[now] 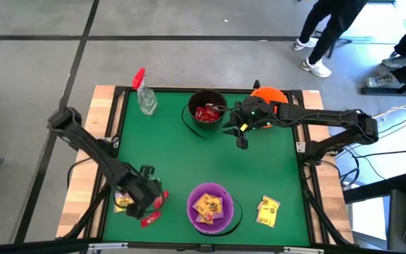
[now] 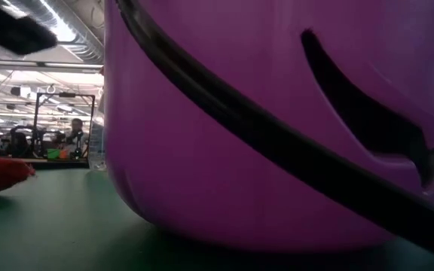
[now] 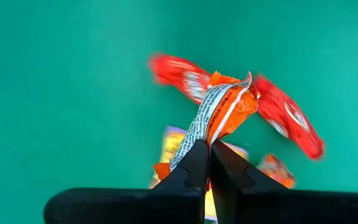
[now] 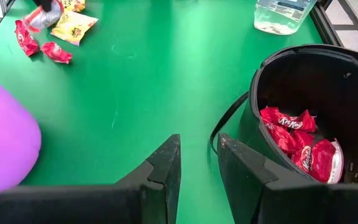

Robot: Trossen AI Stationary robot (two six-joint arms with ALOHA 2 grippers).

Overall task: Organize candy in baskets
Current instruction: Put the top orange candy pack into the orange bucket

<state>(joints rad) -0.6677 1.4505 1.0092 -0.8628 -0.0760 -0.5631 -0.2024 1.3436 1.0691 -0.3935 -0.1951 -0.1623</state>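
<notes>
- Nearest the front edge of the worktop stands the purple bucket, my landmark; it already holds yellow packets.
- Just to the bucket's left, the left pincer is pinched tight on an orange packet, its wrapper crumpled between the fingers.
- Under and around that pincer lie the leftovers: 2 red packets and at least 1 yellow packet, all still loose left of the bucket.
- Right of the bucket, 2 more yellow packets sit overlapping on the green.
- Beyond the bucket, the black bucket holds several red packets.
- The right pincer hovers just right of the black bucket, fingers slightly apart and holding nothing.
- Farther right, the orange bucket is mostly hidden by that arm; its contents cannot be seen.
- My judgement: sorting is well along, with roughly 7 packets left.
</notes>
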